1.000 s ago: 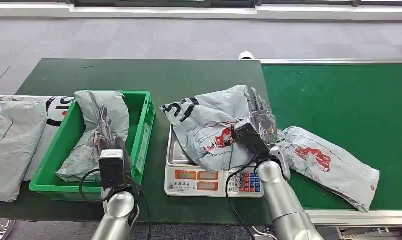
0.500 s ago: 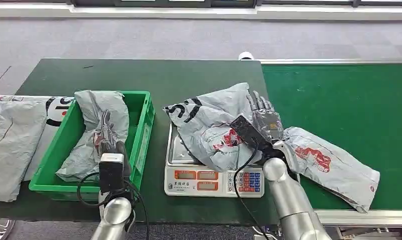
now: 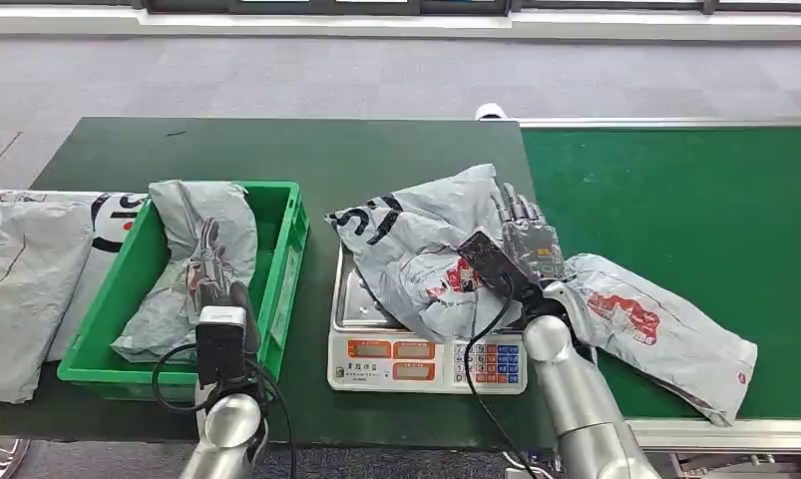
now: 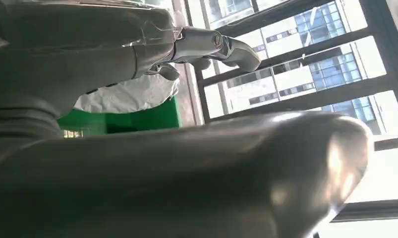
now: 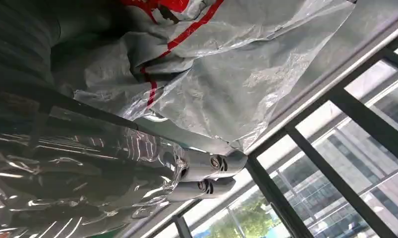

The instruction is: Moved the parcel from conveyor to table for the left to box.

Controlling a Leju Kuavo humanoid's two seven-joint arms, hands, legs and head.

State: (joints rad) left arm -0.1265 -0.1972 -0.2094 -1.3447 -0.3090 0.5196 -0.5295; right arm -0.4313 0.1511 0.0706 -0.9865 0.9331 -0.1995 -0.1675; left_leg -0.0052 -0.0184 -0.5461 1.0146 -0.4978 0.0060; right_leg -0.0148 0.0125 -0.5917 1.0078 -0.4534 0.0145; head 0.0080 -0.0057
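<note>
A crumpled grey parcel [image 3: 416, 249] with red and black print lies on the tray of a weighing scale [image 3: 396, 351] on the dark green table [image 3: 306, 150]. My right hand [image 3: 528, 241] lies against the parcel's right side with its fingers straight; the right wrist view has the parcel [image 5: 226, 74] pressed along the palm and the fingers [image 5: 206, 173] stretched past it. My left hand [image 3: 212, 267] hovers with its fingers spread over another grey parcel [image 3: 192, 215] inside the green bin [image 3: 288, 249]. In the left wrist view its fingers [image 4: 221, 47] reach out above that parcel [image 4: 132, 94].
A third grey parcel [image 3: 660, 329] lies on the green conveyor belt [image 3: 675, 180] just right of my right hand. Flat grey parcels [image 3: 27, 269] are stacked at the table's left end, beside the bin. Cables hang from both wrists.
My right hand has shifted a little to the right and the parcel has settled on the scale. My left arm has drawn back slightly toward me.
</note>
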